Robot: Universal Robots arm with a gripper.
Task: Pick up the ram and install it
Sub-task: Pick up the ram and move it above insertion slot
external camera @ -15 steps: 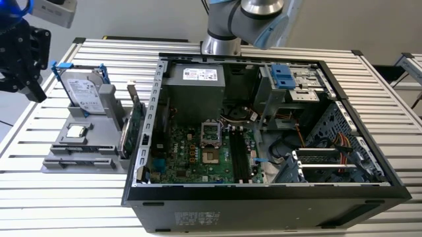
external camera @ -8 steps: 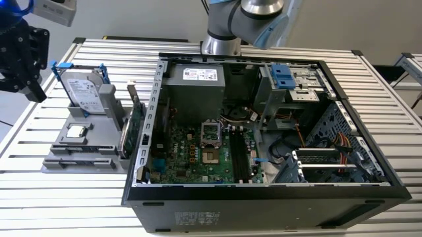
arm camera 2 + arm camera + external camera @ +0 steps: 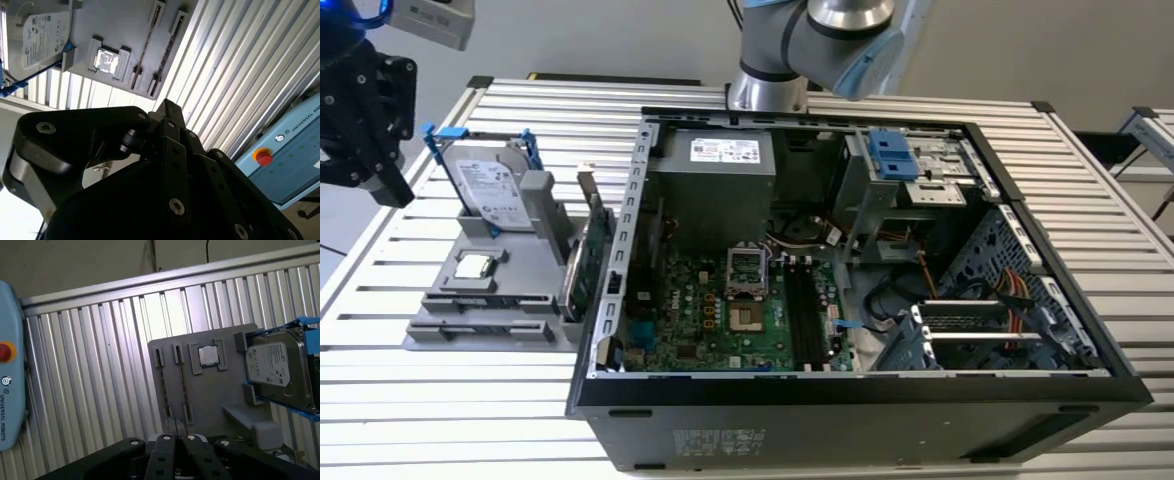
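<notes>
Black multi-link gripper [image 3: 380, 180] hangs over ribbed aluminium table [image 3: 454, 400] at exterior view's left, jaws pressed together, holding nothing. Long thin ram stick [image 3: 183, 385] stands on edge in slotted grey holder tray [image 3: 215, 395], near square silver processor chip [image 3: 209, 356], apart from gripper. Open black computer case [image 3: 854, 392] sits right of tray.
</notes>
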